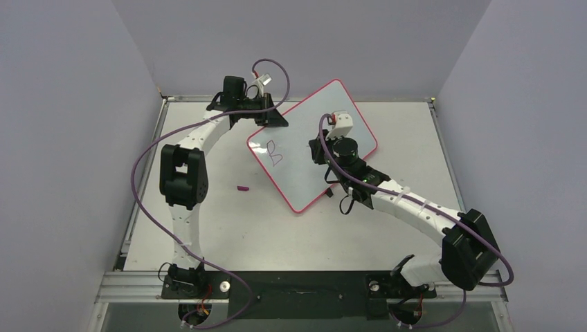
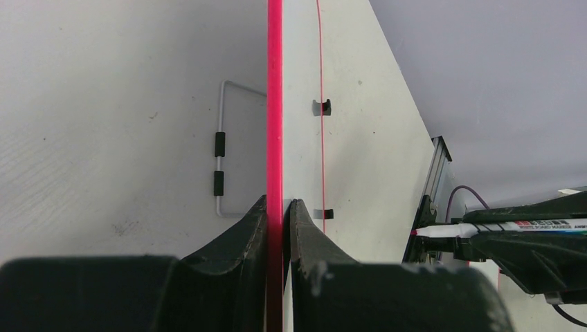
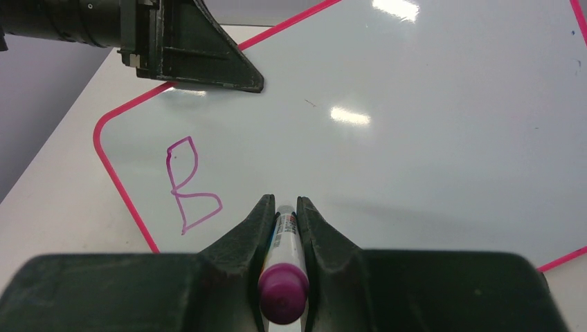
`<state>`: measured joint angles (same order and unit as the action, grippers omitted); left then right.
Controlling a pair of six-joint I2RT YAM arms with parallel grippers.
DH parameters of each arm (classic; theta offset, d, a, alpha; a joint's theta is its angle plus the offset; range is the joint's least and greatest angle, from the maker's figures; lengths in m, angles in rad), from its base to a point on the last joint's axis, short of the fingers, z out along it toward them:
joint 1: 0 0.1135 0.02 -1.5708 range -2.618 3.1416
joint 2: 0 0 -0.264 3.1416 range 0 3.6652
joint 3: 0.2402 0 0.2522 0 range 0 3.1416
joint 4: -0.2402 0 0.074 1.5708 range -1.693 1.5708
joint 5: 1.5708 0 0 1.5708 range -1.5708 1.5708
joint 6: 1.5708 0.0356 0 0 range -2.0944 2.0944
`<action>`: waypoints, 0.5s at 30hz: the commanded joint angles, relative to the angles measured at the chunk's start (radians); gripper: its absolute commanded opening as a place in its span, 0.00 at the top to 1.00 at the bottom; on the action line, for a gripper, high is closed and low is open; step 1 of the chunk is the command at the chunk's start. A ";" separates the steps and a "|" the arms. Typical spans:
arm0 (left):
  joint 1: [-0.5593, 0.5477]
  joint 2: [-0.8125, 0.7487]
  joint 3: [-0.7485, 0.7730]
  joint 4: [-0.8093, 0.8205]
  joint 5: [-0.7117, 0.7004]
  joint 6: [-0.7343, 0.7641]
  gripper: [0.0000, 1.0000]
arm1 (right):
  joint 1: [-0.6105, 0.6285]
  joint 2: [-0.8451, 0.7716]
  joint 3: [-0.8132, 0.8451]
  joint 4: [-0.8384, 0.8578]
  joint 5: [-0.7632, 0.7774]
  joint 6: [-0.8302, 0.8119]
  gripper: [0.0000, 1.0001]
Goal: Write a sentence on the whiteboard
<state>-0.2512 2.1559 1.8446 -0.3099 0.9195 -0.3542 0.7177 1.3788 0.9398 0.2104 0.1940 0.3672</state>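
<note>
The whiteboard (image 1: 304,176), glossy white with a pink-red frame, stands tilted at the middle of the table. My left gripper (image 1: 268,115) is shut on its upper left edge; the left wrist view shows the jaws (image 2: 279,202) clamped on the pink frame (image 2: 275,104) seen edge-on. Of the sentence, only one magenta letter "B" (image 1: 275,153) shows, near the board's left corner (image 3: 188,185). My right gripper (image 1: 318,149) is shut on a white marker with a purple end (image 3: 284,266), held over the board (image 3: 415,138) to the right of the B. Whether the tip touches the board is hidden.
A small purple cap (image 1: 243,187) lies on the table left of the board's lower edge. A wire stand (image 2: 220,159) sits on the board's back. Grey walls close in the table on three sides. The marker (image 2: 498,226) also shows in the left wrist view.
</note>
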 commanded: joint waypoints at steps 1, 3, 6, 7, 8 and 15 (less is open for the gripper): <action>-0.061 -0.018 0.018 0.000 -0.037 0.097 1.00 | -0.015 -0.053 -0.021 0.021 -0.006 -0.024 1.00; -0.073 -0.011 0.026 -0.014 -0.035 0.099 1.00 | -0.017 -0.055 -0.023 0.021 -0.008 -0.027 1.00; -0.084 -0.003 0.049 -0.039 -0.040 0.120 1.00 | -0.019 -0.055 -0.026 0.027 -0.026 -0.035 1.00; -0.086 -0.004 0.052 -0.050 -0.046 0.126 1.00 | -0.019 -0.054 -0.028 0.032 -0.029 -0.038 1.00; -0.087 -0.005 0.052 -0.052 -0.049 0.128 1.00 | -0.019 -0.054 -0.028 0.034 -0.035 -0.041 1.00; -0.085 -0.027 0.039 -0.050 -0.068 0.135 1.00 | -0.032 -0.038 -0.035 0.074 -0.084 -0.058 1.00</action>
<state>-0.3027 2.1559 1.8729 -0.3344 0.8936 -0.3317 0.6991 1.3521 0.9077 0.2150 0.1535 0.3313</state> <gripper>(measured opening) 0.080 0.108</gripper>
